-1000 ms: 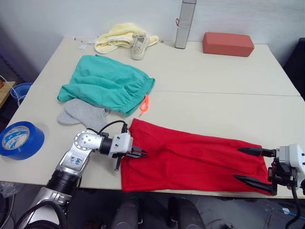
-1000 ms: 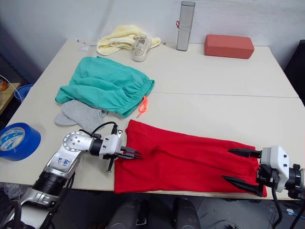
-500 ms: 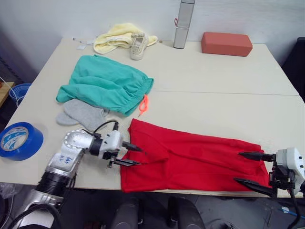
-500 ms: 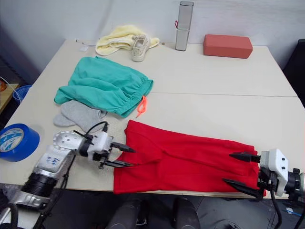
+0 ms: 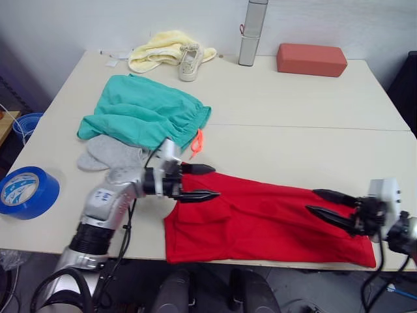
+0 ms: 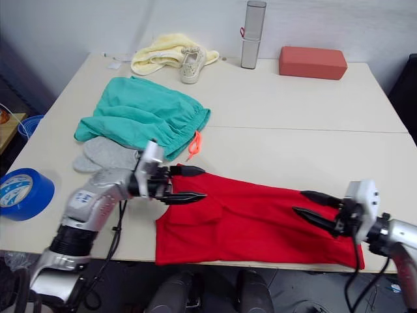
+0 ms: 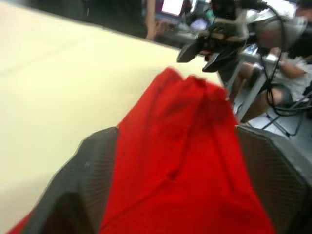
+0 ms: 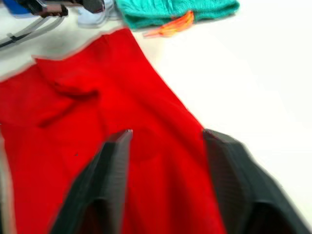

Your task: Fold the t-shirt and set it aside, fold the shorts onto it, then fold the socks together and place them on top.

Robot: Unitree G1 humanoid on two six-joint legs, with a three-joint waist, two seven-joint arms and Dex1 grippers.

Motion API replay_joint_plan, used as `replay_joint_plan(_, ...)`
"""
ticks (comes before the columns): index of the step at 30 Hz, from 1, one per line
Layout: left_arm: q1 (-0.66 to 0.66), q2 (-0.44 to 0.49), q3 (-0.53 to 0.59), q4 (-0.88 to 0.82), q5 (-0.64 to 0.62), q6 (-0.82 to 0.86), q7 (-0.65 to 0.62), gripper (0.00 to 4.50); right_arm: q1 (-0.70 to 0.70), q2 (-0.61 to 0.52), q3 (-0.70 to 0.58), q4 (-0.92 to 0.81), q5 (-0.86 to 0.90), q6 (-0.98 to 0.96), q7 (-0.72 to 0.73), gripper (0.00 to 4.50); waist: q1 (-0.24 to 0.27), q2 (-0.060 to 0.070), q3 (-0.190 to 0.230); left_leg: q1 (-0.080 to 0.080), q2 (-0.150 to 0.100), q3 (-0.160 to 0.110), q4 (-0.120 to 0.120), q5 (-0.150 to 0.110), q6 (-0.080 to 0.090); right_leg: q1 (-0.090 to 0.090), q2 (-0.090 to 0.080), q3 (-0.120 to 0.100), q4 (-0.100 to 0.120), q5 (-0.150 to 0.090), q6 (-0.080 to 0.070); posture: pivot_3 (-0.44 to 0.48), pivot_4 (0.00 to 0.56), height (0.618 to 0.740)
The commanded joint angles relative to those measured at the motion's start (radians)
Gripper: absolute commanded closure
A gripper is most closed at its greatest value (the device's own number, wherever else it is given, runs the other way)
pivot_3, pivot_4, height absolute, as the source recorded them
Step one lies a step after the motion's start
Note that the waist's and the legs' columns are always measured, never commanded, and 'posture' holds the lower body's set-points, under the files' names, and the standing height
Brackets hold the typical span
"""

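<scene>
Left end effector and right end effector both gape, released, over opposite ends of the red t-shirt — lying as a long strip at the surface's near edge. Best to pinch matching edges before folding — evenly.

Two head cameras are looking forward and down over the whole surface from slightly offset spots. Each wrist camera is looking close along its own tool, and all four are sharing the t-shirt at the near edge
</scene>
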State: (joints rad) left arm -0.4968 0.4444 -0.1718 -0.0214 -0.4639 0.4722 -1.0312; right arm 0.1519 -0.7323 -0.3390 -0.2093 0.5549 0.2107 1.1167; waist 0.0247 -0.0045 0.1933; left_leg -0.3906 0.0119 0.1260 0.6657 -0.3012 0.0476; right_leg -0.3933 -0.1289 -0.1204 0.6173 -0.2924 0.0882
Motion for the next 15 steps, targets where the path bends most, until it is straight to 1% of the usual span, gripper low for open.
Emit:
replay_joint_plan(1, 0.008, -0.027, -0.013, 0.01, 0.081, -0.067, 0.081, 1.67, -0.009, 0.026, 0.042, 0.009, -0.081, -0.111, -0.017, 3.23, -0.001, 0.0, 0.0, 0.0, 0.0, 0.0, 0.0, 0.0, 0.0, 0.0, 0.0, 0.0, 0.0, 0.0, 0.0, 0.0, 0.15, 0.74)
replay_joint_plan(2, 0.014, -0.042, -0.03, 0.026, 0.124, -0.1, 0.113, 2.03, -0.013, 0.046, 0.068, 0.02, -0.117, -0.144, -0.039, 3.61, -0.001, 0.0, 0.0, 0.0, 0.0, 0.0, 0.0, 0.0, 0.0, 0.0, 0.0, 0.0, 0.0, 0.0, 0.0, 0.0, 0.15, 0.74)
replay_joint_plan(3, 0.024, -0.053, -0.044, 0.042, 0.162, -0.137, 0.139, 2.26, -0.015, 0.06, 0.083, 0.029, -0.147, -0.163, -0.064, 3.86, -0.001, 0.0, 0.0, 0.001, 0.0, 0.0, 0.001, 0.0, 0.0, 0.0, 0.0, 0.001, 0.001, 0.0, 0.0, 0.0, 0.15, 0.74)
replay_joint_plan(5, 0.038, -0.069, -0.058, 0.064, 0.206, -0.178, 0.168, 2.94, -0.023, 0.078, 0.102, 0.049, -0.194, -0.203, -0.097, 4.5, -0.001, 0.0, 0.0, 0.002, 0.0, 0.0, 0.001, 0.0, 0.0, 0.001, -0.001, 0.001, 0.001, 0.0, 0.0, 0.0, 0.15, 0.74)
replay_joint_plan(7, 0.055, -0.102, -0.04, 0.086, 0.236, -0.191, 0.245, 3.59, -0.055, 0.107, 0.107, 0.112, -0.261, -0.24, -0.184, 4.5, -0.001, 0.0, 0.0, 0.002, 0.0, 0.0, 0.001, 0.0, 0.0, 0.0, -0.001, 0.001, 0.001, 0.0, 0.0, 0.0, 0.15, 0.74)
replay_joint_plan(9, 0.07, -0.121, -0.013, 0.096, 0.252, -0.177, 0.308, 4.23, -0.077, 0.104, 0.111, 0.179, -0.308, -0.258, -0.228, 4.5, -0.001, 0.0, 0.0, 0.001, 0.0, 0.0, 0.001, 0.0, 0.0, 0.0, -0.001, 0.001, 0.001, 0.0, 0.0, 0.0, 0.15, 0.74)
replay_joint_plan(10, 0.079, -0.116, -0.006, 0.098, 0.267, -0.169, 0.329, 4.48, -0.083, 0.1, 0.103, 0.211, -0.32, -0.274, -0.243, 4.5, -0.001, 0.0, 0.0, 0.001, 0.0, 0.0, 0.001, 0.0, 0.0, 0.0, -0.002, 0.001, 0.002, 0.0, 0.0, 0.0, 0.15, 0.74)
replay_joint_plan(15, 0.097, -0.08, -0.001, 0.126, 0.315, -0.127, 0.37, 4.48, -0.075, 0.074, 0.063, 0.281, -0.321, -0.302, -0.27, 4.5, 0.0, 0.0, 0.0, 0.001, 0.0, 0.0, 0.0, 0.0, 0.0, 0.0, -0.002, 0.0, 0.002, 0.0, -0.001, 0.0, 0.15, 0.74)
